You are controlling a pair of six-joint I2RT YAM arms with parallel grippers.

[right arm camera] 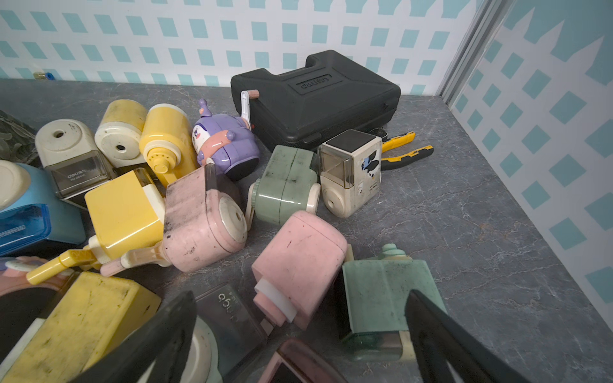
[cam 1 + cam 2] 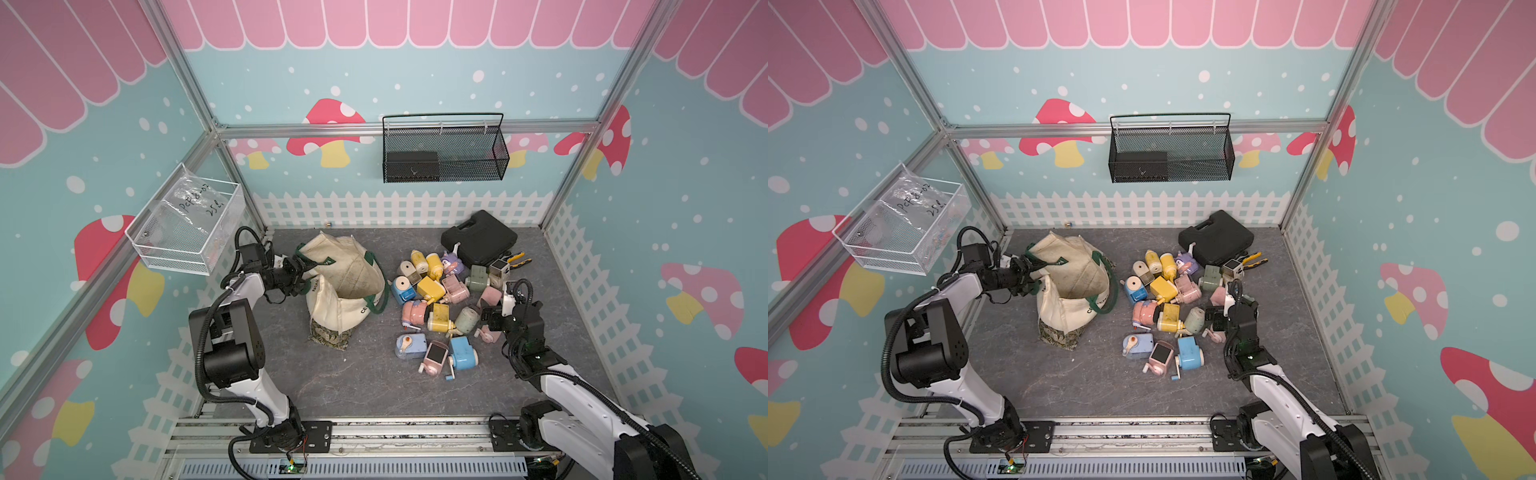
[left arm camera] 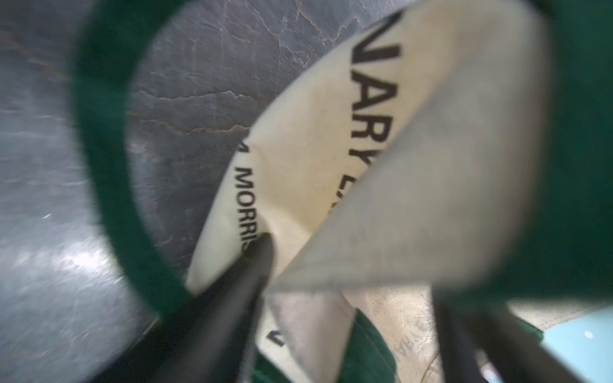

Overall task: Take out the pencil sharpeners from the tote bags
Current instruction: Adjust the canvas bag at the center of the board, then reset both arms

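Observation:
The cream tote bag (image 2: 345,286) (image 2: 1077,276) with dark green straps lies slumped at the left of the grey floor, its mouth gaping toward the pile. My left gripper (image 2: 298,272) (image 2: 1027,270) is at the bag's rim, open. In the left wrist view a fold of lettered canvas (image 3: 315,149) hangs between the spread fingers (image 3: 262,258). Several pencil sharpeners (image 2: 436,299) (image 2: 1167,299) lie heaped on the floor right of the bag. My right gripper (image 2: 490,318) (image 1: 300,296) hovers open low over the heap's right side, above a pink sharpener (image 1: 298,258) and a sage green sharpener (image 1: 381,291).
A flat black case (image 2: 478,239) and yellow-and-black pliers (image 2: 517,259) lie behind the heap near the back right corner. A black mesh basket (image 2: 444,153) hangs on the back wall and a white wire basket (image 2: 187,232) on the left wall. A green strap (image 3: 99,165) loops close to the left wrist camera.

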